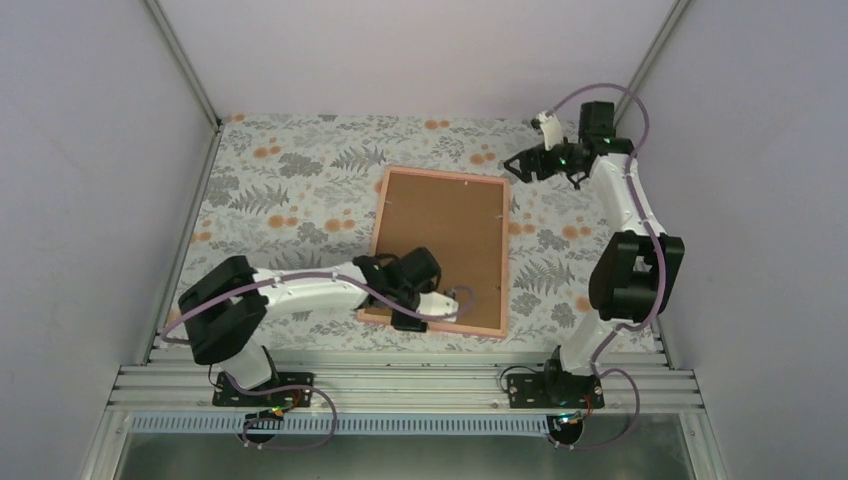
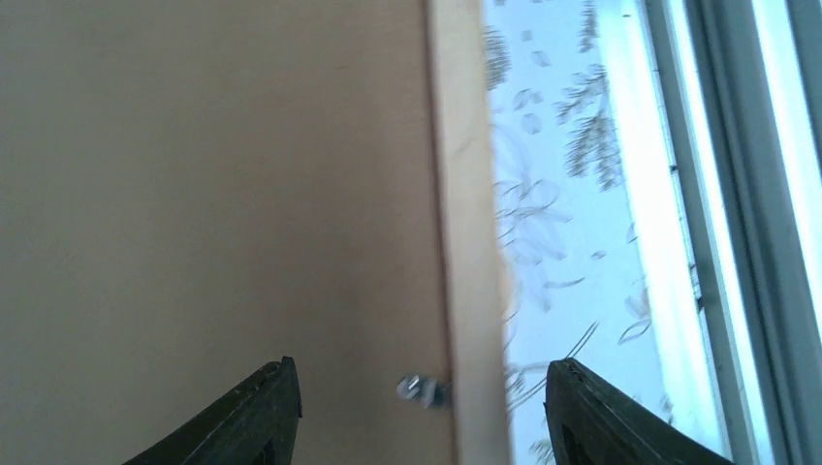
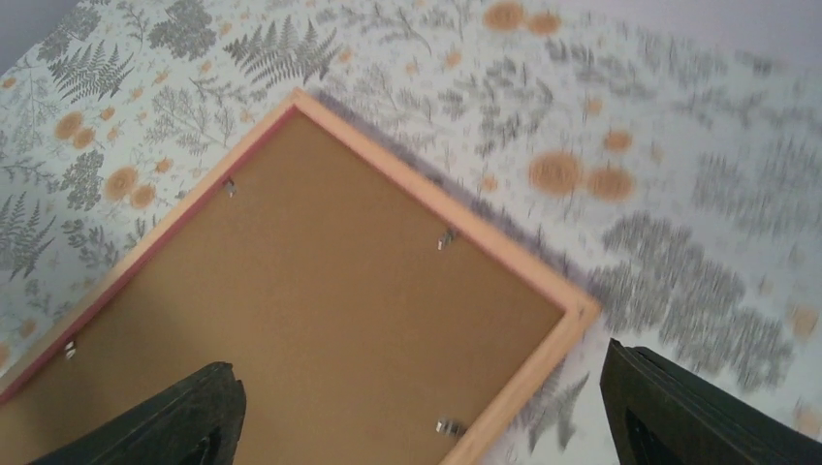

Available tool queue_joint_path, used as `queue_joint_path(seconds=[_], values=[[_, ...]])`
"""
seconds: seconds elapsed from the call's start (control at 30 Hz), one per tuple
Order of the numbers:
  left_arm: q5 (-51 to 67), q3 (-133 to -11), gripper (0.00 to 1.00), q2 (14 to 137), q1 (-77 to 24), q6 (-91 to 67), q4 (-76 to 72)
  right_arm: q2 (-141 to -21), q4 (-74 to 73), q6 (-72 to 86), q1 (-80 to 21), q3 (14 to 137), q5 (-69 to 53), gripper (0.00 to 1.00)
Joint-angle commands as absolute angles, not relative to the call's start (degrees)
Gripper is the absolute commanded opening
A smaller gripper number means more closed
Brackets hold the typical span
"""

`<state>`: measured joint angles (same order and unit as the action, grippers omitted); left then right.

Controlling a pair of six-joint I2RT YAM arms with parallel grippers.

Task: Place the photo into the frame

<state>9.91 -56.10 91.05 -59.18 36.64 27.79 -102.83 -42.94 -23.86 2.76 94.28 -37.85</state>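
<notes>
The pink frame (image 1: 506,250) lies face down mid-table with the brown backing board (image 1: 445,230) inside it. The photo is out of view. My left gripper (image 1: 460,298) is open and empty, low over the frame's near edge. In the left wrist view its fingertips straddle the frame's rail (image 2: 465,242) and a small metal tab (image 2: 424,389) on the board (image 2: 213,194). My right gripper (image 1: 513,165) is open and empty, raised beyond the frame's far right corner. Its wrist view looks down on that corner (image 3: 456,206) and the board (image 3: 320,291).
A floral cloth (image 1: 290,190) covers the table. Grey walls close in the left, right and back. Metal rails (image 1: 400,385) run along the near edge, also at the right of the left wrist view (image 2: 737,194). Several metal tabs (image 3: 448,427) sit along the frame's inner edge.
</notes>
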Motion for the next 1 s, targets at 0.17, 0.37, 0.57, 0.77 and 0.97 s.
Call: queue_joint_path(seconds=[0.17,0.37,0.57,0.77,0.97], values=[[4.38,-56.91,0.59,99.59,-66.86,35.57,21.96,-94.48,-42.04,-18.75,8.83,80.45,-43.19,0.90],[4.40,-57.04,0.56,101.37,-67.41,35.17,21.24,-96.55,-42.31,-19.17,11.57,76.59,-45.90,0.86],[4.73,-56.01,0.56,101.57,-67.06,34.90,20.69,-105.90,-40.04,-11.73,10.16,81.21,-33.41,0.81],[4.55,-56.00,0.56,101.85,-66.86,34.92,20.52,-112.77,-38.60,-0.54,6.13,86.37,-27.36,0.71],[4.65,-55.81,0.56,102.25,-66.36,34.71,20.30,-115.62,-38.13,4.65,0.58,85.63,-19.35,0.64]])
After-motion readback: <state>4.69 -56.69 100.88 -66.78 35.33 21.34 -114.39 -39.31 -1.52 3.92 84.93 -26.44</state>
